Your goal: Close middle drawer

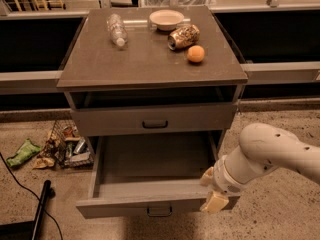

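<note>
1. The middle drawer (125, 205) is seen pulled well out.
2. The gripper (211, 190) is placed at its front right corner; it is open, but how far, and whether its fingers are moving, cannot be told.
3. A straight inward push is called for next.

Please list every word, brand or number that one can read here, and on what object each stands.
None can be read.
Can on the cabinet top: print too blurred.
Bottle: no label legible.
Wrappers on the floor: too blurred.
Middle drawer, pulled out, and the tool at its front right corner: no markings visible.
</note>
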Robot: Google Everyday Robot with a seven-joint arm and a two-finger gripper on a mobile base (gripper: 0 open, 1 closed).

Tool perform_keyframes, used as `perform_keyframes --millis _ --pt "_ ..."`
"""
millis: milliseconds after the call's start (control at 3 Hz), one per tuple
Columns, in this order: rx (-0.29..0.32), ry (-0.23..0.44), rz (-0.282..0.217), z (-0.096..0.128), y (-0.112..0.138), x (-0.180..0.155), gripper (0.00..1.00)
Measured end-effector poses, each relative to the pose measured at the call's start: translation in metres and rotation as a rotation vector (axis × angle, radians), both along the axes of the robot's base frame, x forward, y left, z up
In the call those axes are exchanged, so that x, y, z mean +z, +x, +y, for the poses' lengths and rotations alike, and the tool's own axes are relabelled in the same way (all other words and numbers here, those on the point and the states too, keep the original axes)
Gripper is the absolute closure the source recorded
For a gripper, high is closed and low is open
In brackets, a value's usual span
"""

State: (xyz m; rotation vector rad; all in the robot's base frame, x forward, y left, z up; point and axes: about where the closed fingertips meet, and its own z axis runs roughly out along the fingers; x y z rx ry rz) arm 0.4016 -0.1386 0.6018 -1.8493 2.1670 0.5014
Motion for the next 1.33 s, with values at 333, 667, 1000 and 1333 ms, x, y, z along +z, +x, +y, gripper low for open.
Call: perform_keyframes --millis 333,667,1000,1333 --pt "0.0 0.001 0.003 0.0 0.0 -0.002 0.66" --pt "0.001 0.001 0.004 0.0 0.0 -0.002 0.89" --pt "0.034 -0.015 0.02 0.006 -0.005 -0.037 1.0" --pt "0.096 -0.017 0.046 0.015 -0.014 -0.094 1.0"
